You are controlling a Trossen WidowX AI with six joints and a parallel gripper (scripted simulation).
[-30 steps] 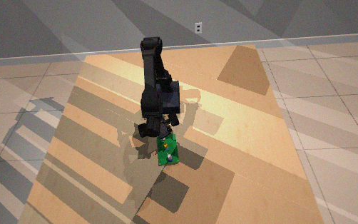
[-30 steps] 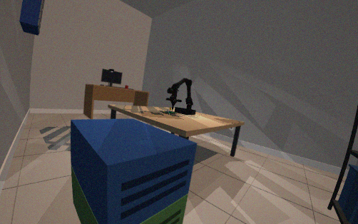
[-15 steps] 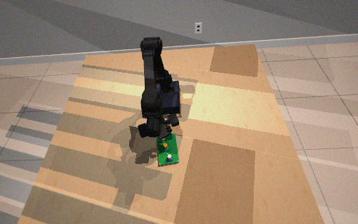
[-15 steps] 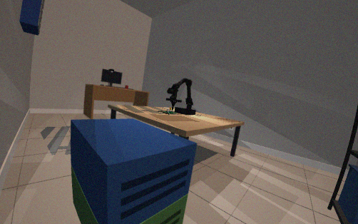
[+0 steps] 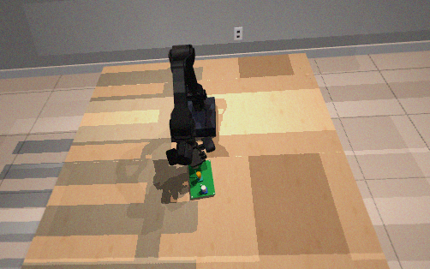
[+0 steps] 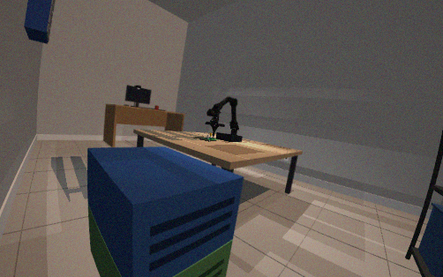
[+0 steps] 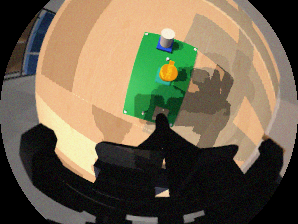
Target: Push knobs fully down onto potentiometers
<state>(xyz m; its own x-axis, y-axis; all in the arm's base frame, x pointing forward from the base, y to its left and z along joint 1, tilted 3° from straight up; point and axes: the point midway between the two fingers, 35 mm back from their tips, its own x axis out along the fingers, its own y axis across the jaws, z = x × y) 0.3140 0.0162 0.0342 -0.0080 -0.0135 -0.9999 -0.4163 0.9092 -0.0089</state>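
The green circuit board point(image 5: 208, 173) point(image 7: 145, 65) is on the table in front of the arm's base. A white knob point(image 5: 203, 188) point(image 7: 167, 36) stands over a blue potentiometer point(image 7: 165, 48) near the board's far end from the arm. An orange knob point(image 5: 198, 174) point(image 7: 168, 73) with a pointer stands over a teal potentiometer point(image 7: 161, 80) near the board's middle. How far down each knob sits cannot be told. My gripper point(image 7: 162, 128) is shut and empty, with its tips together at the board's end nearest the base, apart from both knobs. In the top view the arm hides its tips.
The wooden table point(image 5: 229, 231) point(image 6: 266, 154) carries the arm's base point(image 5: 207, 122) just behind the board. Shadows of the arm fall on the board and table. A blue and green box point(image 6: 165, 176) stands off the table, beside it.
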